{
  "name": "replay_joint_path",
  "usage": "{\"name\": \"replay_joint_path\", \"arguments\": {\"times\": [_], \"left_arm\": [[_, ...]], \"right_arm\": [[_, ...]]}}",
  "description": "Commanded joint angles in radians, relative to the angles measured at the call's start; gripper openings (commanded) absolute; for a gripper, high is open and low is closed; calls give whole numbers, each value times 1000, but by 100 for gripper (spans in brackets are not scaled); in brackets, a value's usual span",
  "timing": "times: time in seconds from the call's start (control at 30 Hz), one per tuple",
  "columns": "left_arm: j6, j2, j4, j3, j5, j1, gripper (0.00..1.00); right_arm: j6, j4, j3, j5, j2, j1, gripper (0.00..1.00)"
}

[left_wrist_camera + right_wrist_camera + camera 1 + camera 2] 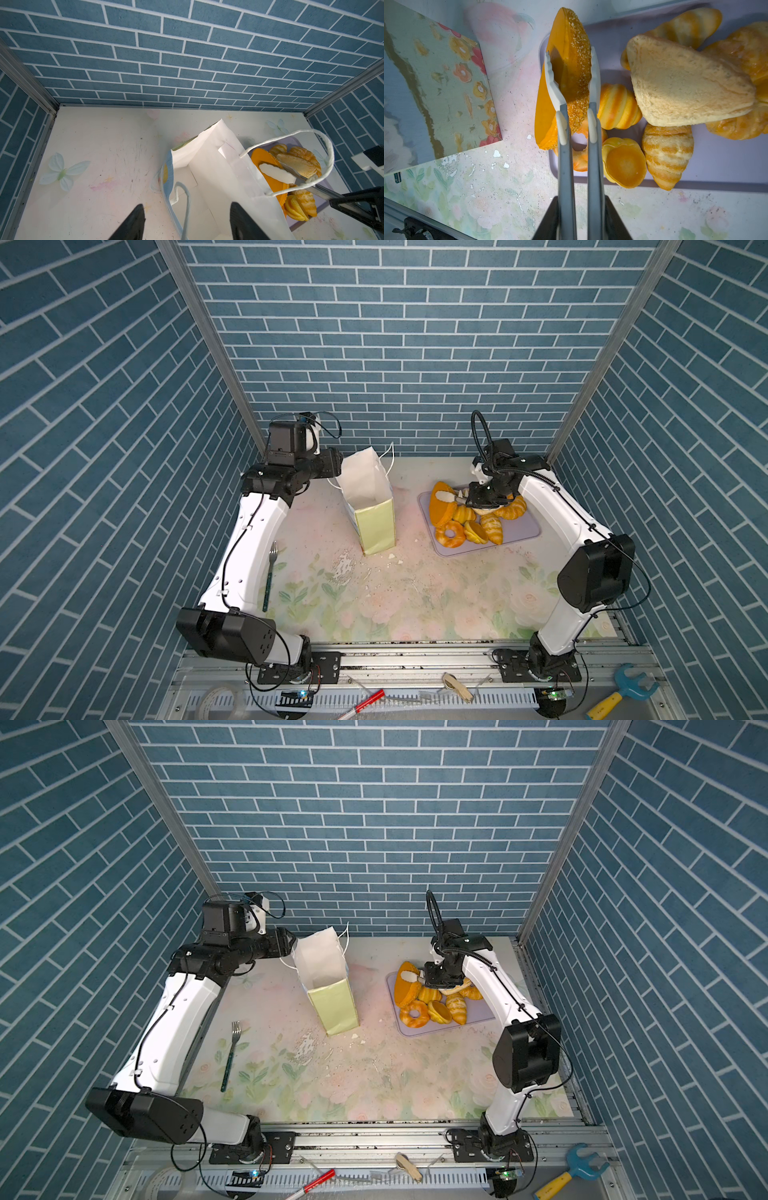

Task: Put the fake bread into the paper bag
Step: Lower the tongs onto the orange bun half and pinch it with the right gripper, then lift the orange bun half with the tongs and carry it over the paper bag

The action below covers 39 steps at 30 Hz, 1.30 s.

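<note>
Looking down in a top view, the right claw (478,499) is squeezed tight on grey tongs (453,497). The tong tips pinch the big bun (440,508), which is up on its edge just in front of that claw, at the end of the tray (523,533). The other bread (478,526) lies in a heap under and beside the claw. The bag (376,526) stands upright, well apart from the right claw, and the left claw (336,466) is right at its top edge.

From the left wrist, the left claw's jaws stand wide, with one thin bag wall and a cord handle (182,199) between them. I see no bread in the bag.

From the right wrist, one tong tip sits on the bun's smooth face and one on its crumbly face, near the middle. A tan slice (685,89) rests beside the tongs.

I think the bun is light, squishy and a bit slippery, so it may swing or slip. Holding it across its two faces looks right. It should go into the narrow bag edge first, and the thin paper bag could tip
</note>
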State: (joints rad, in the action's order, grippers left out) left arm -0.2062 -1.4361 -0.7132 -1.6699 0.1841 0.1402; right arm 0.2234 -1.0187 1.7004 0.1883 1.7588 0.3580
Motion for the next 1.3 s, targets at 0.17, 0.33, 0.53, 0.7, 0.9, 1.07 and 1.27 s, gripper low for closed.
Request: {"name": "replay_joint_path", "arguments": {"times": [0.17,0.33,0.53,0.7,0.9,1.07,1.27], "left_arm": [[-6,12,10,25,4,-23,67],[-71,47,63,75,77,-81,67],[-101,64,83,113,109,-116,67],[-107,61,85,118,110,-117,67],[-110,49,88,113,124,-117,67],[-119,39,101,115,143,-117,67],[-130,26,114,123,162,-116,66]], "right_arm": [[-61,9,72,-24,-97,5,11],[-83,11,82,-48,-138,4,9],[-110,21,125,-45,-192,7,9],[-127,34,227,-3,-210,9,9],[-170,26,424,23,-173,41,8],[-238,4,628,27,-82,96,8],[-305,-62,912,66,68,198,7]]}}
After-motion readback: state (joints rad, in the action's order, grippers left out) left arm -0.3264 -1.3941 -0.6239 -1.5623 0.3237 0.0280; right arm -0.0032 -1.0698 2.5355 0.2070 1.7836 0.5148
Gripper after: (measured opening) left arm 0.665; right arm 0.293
